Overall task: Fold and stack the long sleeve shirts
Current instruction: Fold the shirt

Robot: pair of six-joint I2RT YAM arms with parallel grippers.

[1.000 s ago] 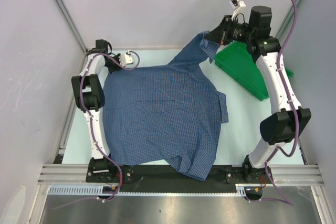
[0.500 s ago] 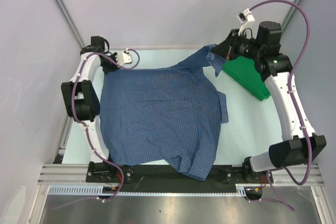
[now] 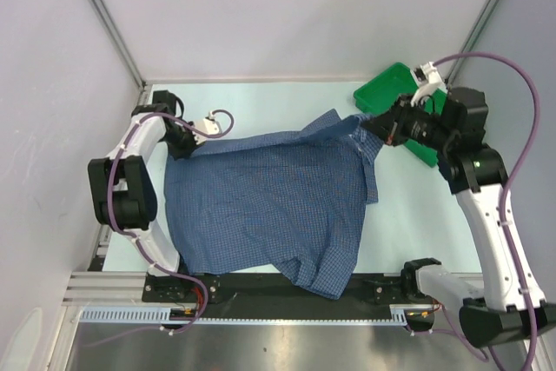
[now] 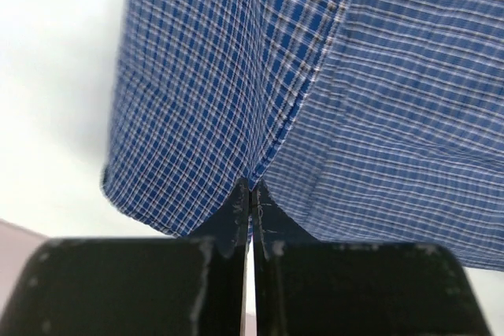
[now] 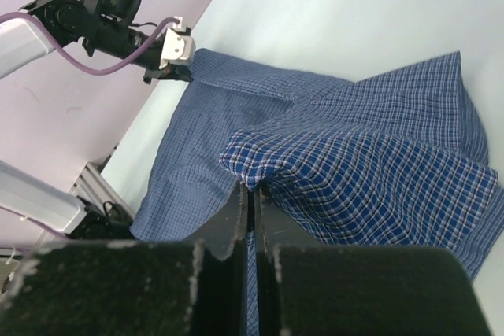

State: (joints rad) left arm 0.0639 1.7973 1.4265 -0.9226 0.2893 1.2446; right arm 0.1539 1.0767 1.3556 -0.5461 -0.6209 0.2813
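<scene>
Here the left hand (image 4: pixel 250 191) is clamped shut on a seam of the blue checked shirt (image 3: pixel 269 202), pinching the cloth right at its fingertips. The right hand (image 5: pixel 252 192) is likewise closed on a fold of the same shirt, with the fabric bunched and lifted at its tips. The upper edge of the shirt runs from one hand to the other. The rest lies spread on the bench (image 3: pixel 417 215), below both hands and toward the arm bases. Just beyond the right hand sits a green tray (image 3: pixel 387 91).
</scene>
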